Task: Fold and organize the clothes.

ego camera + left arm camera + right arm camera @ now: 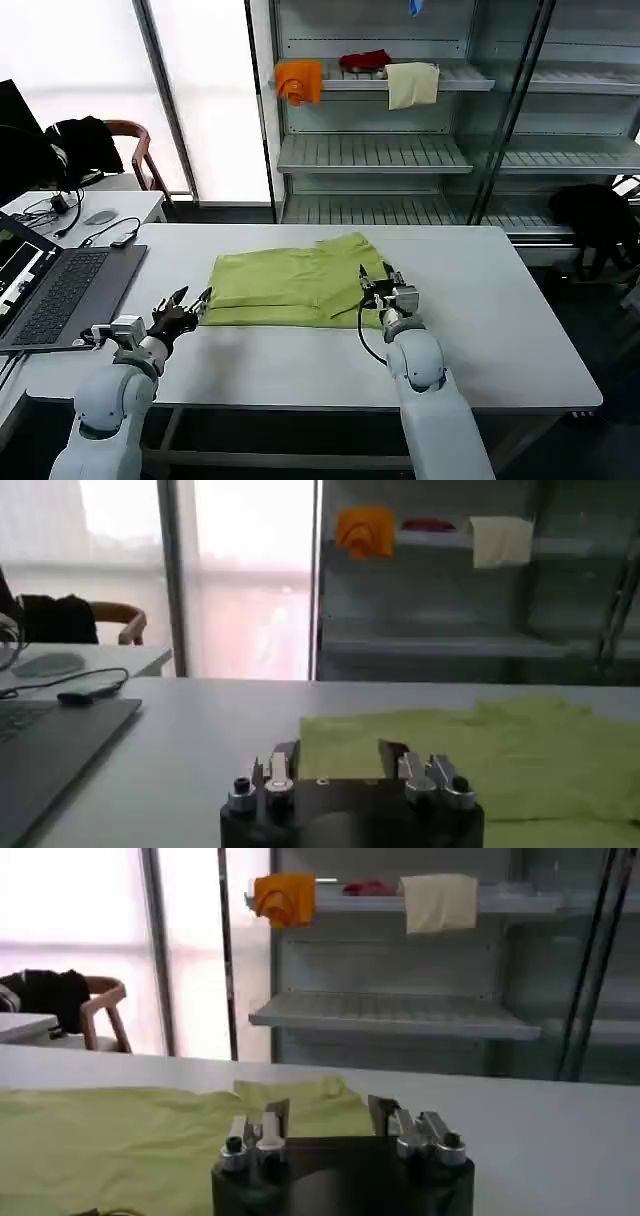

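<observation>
The T-shirt (pixel 295 282) lies folded mid-tabletop (pixel 500 300), the left gripper (pixel 190 302) released at its left edge, the right gripper (pixel 385 283) released over its right edge, while the left wrist view adds a laptop (pixel 50 750).

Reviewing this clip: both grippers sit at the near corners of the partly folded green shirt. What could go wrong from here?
1. The left gripper is open at the edge of the T-shirt; it may catch only the top layer, so the fold could come apart.
2. The right gripper sits over the bunched right end; lifting unevenly could skew the fold.
3. A sweep to the left could reach the laptop beside the left arm.
</observation>
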Action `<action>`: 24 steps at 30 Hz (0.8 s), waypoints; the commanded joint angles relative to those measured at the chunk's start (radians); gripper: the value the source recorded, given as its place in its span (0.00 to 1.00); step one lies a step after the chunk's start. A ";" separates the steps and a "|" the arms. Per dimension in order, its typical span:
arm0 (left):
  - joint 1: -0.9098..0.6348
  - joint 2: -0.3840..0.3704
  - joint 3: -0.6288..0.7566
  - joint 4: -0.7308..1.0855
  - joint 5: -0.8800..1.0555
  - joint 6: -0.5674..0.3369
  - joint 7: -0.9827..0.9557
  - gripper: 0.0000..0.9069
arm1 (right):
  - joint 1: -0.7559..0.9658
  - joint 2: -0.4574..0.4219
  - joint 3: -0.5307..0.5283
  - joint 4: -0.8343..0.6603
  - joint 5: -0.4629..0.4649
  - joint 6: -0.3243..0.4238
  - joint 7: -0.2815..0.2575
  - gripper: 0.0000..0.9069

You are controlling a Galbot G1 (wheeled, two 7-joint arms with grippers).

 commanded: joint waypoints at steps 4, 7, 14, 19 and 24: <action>0.061 0.005 -0.004 -0.022 0.005 0.002 -0.016 1.00 | -0.116 -0.029 0.006 0.147 0.009 -0.073 -0.035 1.00; 0.077 0.009 0.006 -0.018 0.033 0.002 -0.020 1.00 | -0.185 -0.047 0.017 0.194 0.004 -0.074 -0.036 1.00; 0.082 -0.001 0.038 0.005 0.080 0.001 -0.020 1.00 | -0.298 -0.078 0.060 0.254 0.007 -0.072 -0.058 1.00; 0.072 -0.009 0.045 0.021 0.089 0.001 -0.022 1.00 | -0.325 -0.086 0.082 0.260 0.019 -0.070 -0.057 1.00; 0.062 -0.011 0.045 0.034 0.100 0.001 -0.019 1.00 | -0.335 -0.092 0.102 0.249 0.029 -0.062 -0.059 0.84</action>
